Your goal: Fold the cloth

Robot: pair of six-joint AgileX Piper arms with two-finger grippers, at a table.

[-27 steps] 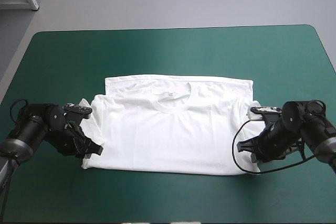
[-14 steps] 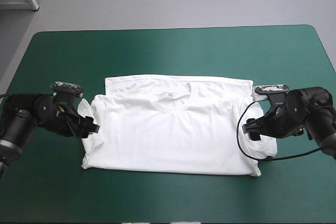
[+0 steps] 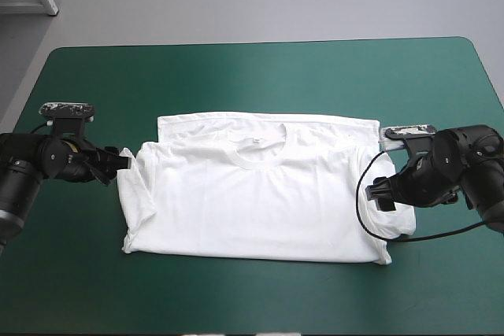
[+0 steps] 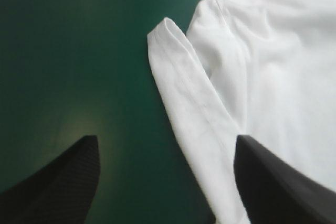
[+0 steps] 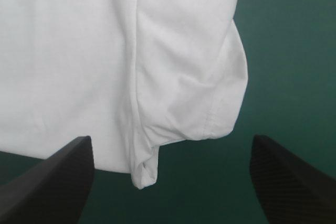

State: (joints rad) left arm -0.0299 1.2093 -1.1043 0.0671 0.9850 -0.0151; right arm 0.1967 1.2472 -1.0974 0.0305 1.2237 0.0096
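Observation:
The white T-shirt (image 3: 256,194) lies flat at the table's middle, folded across, collar toward the far edge. My left gripper (image 3: 120,164) stands open just off the shirt's left side, its black fingers (image 4: 58,187) wide apart with nothing between them. In the left wrist view a folded sleeve edge of the T-shirt (image 4: 184,103) lies ahead of the left gripper (image 4: 165,140). My right gripper (image 3: 383,194) is open at the shirt's right side. Ahead of the right gripper (image 5: 171,139) rests the shirt's rounded side fold (image 5: 199,87), untouched.
The teal-green cover (image 3: 252,76) shows on every side of the shirt, with a wide band toward the far edge and a narrower one along the near edge. Both arms are raised above the table at its left and right ends.
Both grippers opened and let go of the shirt's sides. The left one drew back to the left and toward the far edge; the right one moved toward the far edge, then held still.

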